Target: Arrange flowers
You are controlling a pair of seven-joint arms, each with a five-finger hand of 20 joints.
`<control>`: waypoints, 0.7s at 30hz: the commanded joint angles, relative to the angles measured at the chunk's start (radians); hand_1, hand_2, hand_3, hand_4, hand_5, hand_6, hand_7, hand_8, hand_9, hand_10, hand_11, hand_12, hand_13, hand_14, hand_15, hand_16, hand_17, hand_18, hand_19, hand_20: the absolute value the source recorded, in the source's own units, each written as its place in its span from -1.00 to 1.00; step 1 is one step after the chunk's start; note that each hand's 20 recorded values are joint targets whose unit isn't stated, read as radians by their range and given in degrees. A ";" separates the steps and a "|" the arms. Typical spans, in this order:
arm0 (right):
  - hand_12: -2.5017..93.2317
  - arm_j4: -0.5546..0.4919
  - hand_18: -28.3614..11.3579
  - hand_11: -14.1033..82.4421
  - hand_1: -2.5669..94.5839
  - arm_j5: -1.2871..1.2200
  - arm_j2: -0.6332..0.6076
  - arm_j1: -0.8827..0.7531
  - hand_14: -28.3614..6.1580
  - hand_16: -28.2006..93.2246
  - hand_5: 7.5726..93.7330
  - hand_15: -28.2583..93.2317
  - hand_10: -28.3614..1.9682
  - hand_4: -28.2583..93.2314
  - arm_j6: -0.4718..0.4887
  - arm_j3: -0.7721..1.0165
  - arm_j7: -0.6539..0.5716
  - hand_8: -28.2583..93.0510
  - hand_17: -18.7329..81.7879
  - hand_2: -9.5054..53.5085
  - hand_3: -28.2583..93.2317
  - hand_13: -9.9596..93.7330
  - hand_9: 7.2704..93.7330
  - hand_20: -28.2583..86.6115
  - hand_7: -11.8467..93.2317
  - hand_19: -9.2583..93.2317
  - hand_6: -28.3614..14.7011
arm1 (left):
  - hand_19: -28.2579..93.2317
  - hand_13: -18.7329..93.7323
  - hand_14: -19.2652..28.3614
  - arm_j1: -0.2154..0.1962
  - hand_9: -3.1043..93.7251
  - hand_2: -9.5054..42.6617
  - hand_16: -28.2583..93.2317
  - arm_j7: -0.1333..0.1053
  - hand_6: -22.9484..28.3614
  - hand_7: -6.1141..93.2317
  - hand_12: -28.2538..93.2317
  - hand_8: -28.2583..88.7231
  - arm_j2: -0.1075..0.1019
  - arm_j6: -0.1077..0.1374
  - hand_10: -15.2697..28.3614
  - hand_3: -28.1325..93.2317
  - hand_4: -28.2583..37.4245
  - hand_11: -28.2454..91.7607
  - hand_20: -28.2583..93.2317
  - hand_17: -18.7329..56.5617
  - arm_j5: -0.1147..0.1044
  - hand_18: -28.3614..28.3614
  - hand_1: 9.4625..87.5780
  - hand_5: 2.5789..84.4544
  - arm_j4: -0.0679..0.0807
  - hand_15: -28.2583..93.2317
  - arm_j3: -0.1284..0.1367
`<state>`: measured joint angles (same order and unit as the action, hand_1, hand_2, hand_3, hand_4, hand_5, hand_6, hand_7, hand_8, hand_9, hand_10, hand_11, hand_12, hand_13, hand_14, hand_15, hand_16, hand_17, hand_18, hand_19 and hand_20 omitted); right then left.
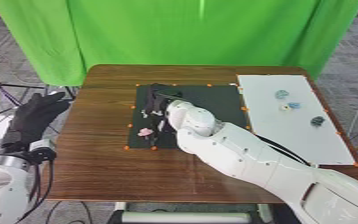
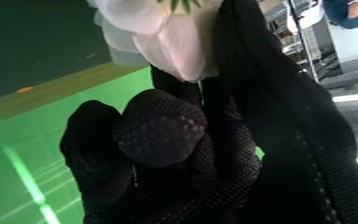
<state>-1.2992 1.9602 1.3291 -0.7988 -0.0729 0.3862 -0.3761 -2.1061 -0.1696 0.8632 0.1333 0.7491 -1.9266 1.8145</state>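
Right hand: fingers seemingly gripping the flower.
White flower: apparently being positioned over the dark mat.
Left hand: hanging open.
Next move: probably calling for gentle release.

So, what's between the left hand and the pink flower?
From left hand to pink flower, the head view shows grey floor, brown table, then the edge of the dark mat.

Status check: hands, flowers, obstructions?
Left hand open, left of table. Right hand over dark mat, white flower against it, grip unclear. Pink flower close by, possible snag.
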 commanded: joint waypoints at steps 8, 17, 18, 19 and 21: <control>-0.55 -0.030 -0.28 -0.45 0.03 -0.021 0.002 0.007 0.47 -0.03 0.49 0.50 -0.01 -0.77 0.062 0.019 -0.012 -0.44 0.57 -1.00 0.42 0.88 0.46 0.52 -0.43 1.00 0.41 | -0.47 -0.03 0.56 -0.007 0.06 -0.63 -0.48 0.011 0.08 -0.61 -0.30 -0.62 -0.001 -0.030 0.36 0.52 -0.89 -0.16 -0.29 -0.39 0.009 0.41 -0.67 0.11 -0.001 -0.31 0.007; -0.55 -0.070 -0.30 -0.49 -0.18 -0.057 -0.025 0.029 0.45 -0.03 0.33 0.49 -0.06 -0.79 0.095 0.024 -0.003 -0.68 0.55 -1.00 0.53 0.86 0.34 0.50 -0.47 1.00 0.47 | -0.47 -0.03 0.55 -0.004 0.05 -0.68 -0.47 0.014 0.06 -0.61 -0.30 -0.62 -0.001 -0.040 0.35 0.50 -0.84 -0.16 -0.29 -0.40 0.014 0.42 -0.65 0.10 0.002 -0.31 0.008; -0.55 -0.073 -0.31 -0.50 -0.19 -0.059 -0.027 0.030 0.46 -0.03 0.33 0.49 -0.07 -0.79 0.097 0.026 -0.003 -0.68 0.55 -1.00 0.53 0.86 0.33 0.49 -0.47 1.00 0.47 | -0.47 -0.03 0.55 -0.007 0.05 -0.69 -0.47 0.013 0.06 -0.61 -0.30 -0.62 0.000 -0.039 0.35 0.50 -0.84 -0.16 -0.29 -0.41 0.013 0.42 -0.64 0.10 0.000 -0.31 0.010; -0.55 -0.077 -0.31 -0.50 -0.20 -0.062 -0.031 0.032 0.45 -0.03 0.32 0.49 -0.07 -0.79 0.098 0.028 0.001 -0.68 0.55 -1.00 0.53 0.86 0.32 0.49 -0.47 1.00 0.47 | -0.47 -0.03 0.55 -0.009 0.05 -0.70 -0.47 0.014 0.05 -0.61 -0.30 -0.62 0.002 -0.039 0.35 0.50 -0.83 -0.16 -0.29 -0.41 0.016 0.42 -0.64 0.10 -0.001 -0.31 0.012; -0.55 -0.091 -0.31 -0.51 -0.20 -0.071 -0.042 0.037 0.45 -0.03 0.32 0.49 -0.09 -0.78 0.099 0.032 0.002 -0.68 0.54 -1.00 0.53 0.86 0.31 0.48 -0.48 1.00 0.47 | -0.47 -0.03 0.55 -0.015 0.05 -0.70 -0.47 0.014 0.05 -0.61 -0.30 -0.62 0.003 -0.041 0.35 0.50 -0.83 -0.16 -0.29 -0.41 0.015 0.43 -0.63 0.10 -0.003 -0.31 0.015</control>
<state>-1.3570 1.9050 1.3135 -0.7917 0.0164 0.4027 -0.3830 -2.1061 -0.1625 0.8629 0.1041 0.7583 -1.9266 1.8177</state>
